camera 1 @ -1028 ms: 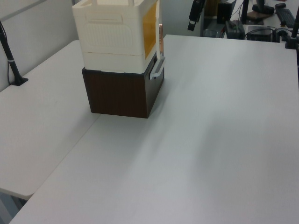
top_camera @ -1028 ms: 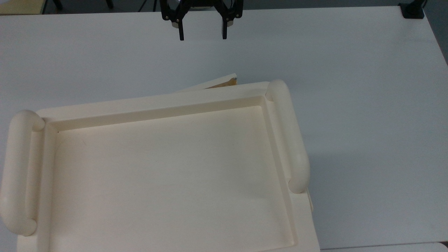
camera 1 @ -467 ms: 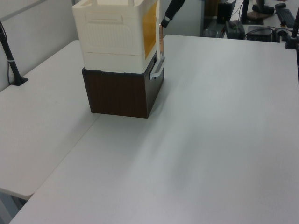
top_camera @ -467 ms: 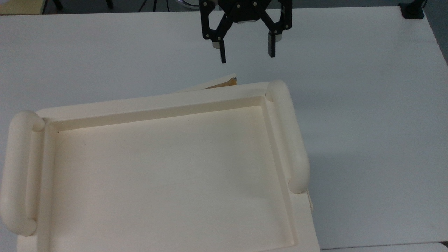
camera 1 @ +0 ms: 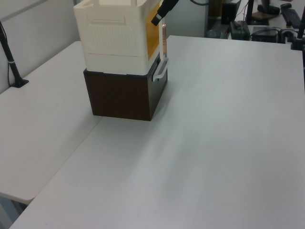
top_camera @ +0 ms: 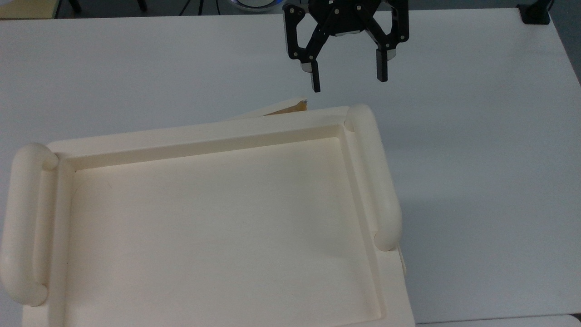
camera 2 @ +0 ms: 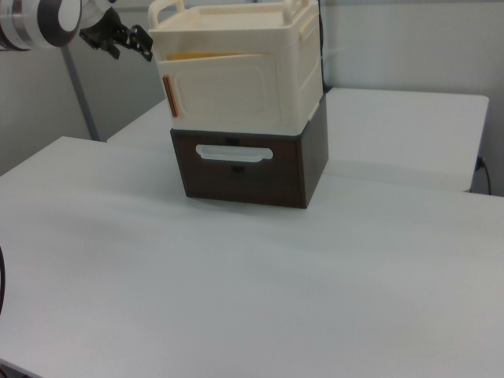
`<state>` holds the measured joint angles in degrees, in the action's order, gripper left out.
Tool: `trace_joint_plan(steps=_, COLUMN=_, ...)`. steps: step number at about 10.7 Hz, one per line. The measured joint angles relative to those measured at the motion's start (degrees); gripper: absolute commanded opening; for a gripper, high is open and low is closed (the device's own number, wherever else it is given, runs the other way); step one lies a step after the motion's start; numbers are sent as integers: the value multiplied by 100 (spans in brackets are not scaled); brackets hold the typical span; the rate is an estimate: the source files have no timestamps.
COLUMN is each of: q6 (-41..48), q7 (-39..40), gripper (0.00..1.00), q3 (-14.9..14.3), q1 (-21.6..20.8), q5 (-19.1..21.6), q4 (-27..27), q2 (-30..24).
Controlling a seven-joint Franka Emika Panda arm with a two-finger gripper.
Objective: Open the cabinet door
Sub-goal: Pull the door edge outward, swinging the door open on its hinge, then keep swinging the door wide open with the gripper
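Just beyond the free end of the cabinet door (top_camera: 277,108), toward the far side of the table (top_camera: 476,136), the gripper (top_camera: 348,81) hangs with its two black fingers spread wide and nothing between them. The door is a thin cream panel already standing slightly ajar from the front of the cabinet (top_camera: 218,136); in the top view its free end with the small brownish metal bit sits just below and to the top view's left of the nearer fingertip, close but apart from it. In the right view the door (camera 2: 228,90) shows as the cabinet's front face, its brown-edged free side toward the gripper (camera 2: 118,41), and the cabinet rests on a dark brown box (camera 2: 244,169).

Judging from this, the main risk is the approach to the door edge. The gap between door and cabinet front is narrow, so a finger arriving slightly off could land on the outer face and push the door shut instead of hooking behind it. A finger coming in too high could strike the cabinet's top rim. The cabinet merely sits on the brown box, so a hard sideways pull might drag or tip the whole unit rather than swing the panel. A thin, smooth edge could also slip out of the fingers partway through the swing.
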<state>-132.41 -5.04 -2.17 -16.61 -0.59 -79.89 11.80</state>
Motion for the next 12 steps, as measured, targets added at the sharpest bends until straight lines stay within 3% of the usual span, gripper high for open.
trace_joint_plan(steps=4, q6=-739, q7=-3, gripper=89, q3=-19, q1=2, q5=0, q4=-7, q2=372)
trace_joint_plan(steps=7, q6=-786, q7=-2, gripper=90, q3=-91, q1=76, q5=-32, q4=9, q2=393)
trace_joint_plan(steps=11, q6=408, q7=217, gripper=91, q3=-157, q1=146, q5=-266, q4=18, q2=102)
trace_joint_plan(steps=12, q6=757, q7=463, gripper=96, q3=-194, q1=189, q5=-272, q4=20, q2=-11)
